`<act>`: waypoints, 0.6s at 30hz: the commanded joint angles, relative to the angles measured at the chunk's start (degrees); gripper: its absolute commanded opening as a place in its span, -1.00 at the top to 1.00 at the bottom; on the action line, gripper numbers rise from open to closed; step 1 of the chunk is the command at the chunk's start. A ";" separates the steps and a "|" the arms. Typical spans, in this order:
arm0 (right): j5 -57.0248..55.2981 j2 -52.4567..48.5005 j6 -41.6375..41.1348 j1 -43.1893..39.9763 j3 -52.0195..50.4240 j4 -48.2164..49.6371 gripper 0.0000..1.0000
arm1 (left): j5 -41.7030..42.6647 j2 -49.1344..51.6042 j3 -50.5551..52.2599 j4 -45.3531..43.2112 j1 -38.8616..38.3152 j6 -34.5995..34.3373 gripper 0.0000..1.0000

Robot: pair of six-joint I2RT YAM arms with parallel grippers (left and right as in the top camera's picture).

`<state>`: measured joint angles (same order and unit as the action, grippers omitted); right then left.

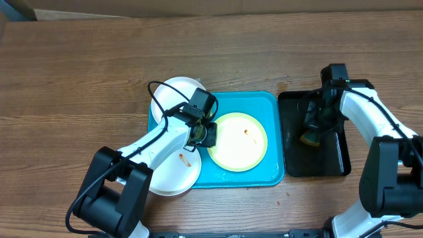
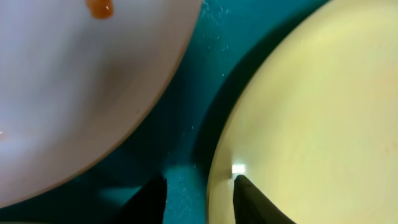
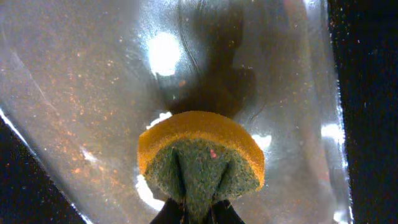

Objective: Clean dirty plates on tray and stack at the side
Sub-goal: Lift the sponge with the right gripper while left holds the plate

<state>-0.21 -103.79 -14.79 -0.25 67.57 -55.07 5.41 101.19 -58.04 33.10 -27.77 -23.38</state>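
Observation:
A pale yellow-green plate (image 1: 238, 142) with a small reddish smear lies in the turquoise tray (image 1: 271, 106). My left gripper (image 1: 206, 134) is at that plate's left rim. In the left wrist view it (image 2: 199, 180) is open: one finger rests over the yellow plate (image 2: 311, 112), the other over the tray floor (image 2: 186, 112), and the rim runs between them. One white plate (image 1: 173, 96) sits at the tray's upper left corner. Another white plate (image 1: 173, 175) with a brown smear lies at the lower left. My right gripper (image 3: 199, 214) is shut on a yellow-and-green sponge (image 3: 199, 155).
A narrow black tray (image 1: 334, 162) stands right of the turquoise one. The right arm holds the sponge (image 1: 309, 139) over its wet, shiny floor (image 3: 93, 74). A white plate's edge (image 2: 74, 81) with an orange smear fills the left wrist view's upper left. Bare wooden table surrounds both trays.

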 commanded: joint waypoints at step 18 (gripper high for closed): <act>0.52 0.22 -1.66 0.24 1.14 -1.16 0.93 | 1.60 0.66 -0.20 -2.67 0.04 -0.57 0.82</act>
<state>-0.16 -103.79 -15.03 -0.23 67.57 -55.90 6.85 101.19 -58.04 31.03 -27.77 -24.64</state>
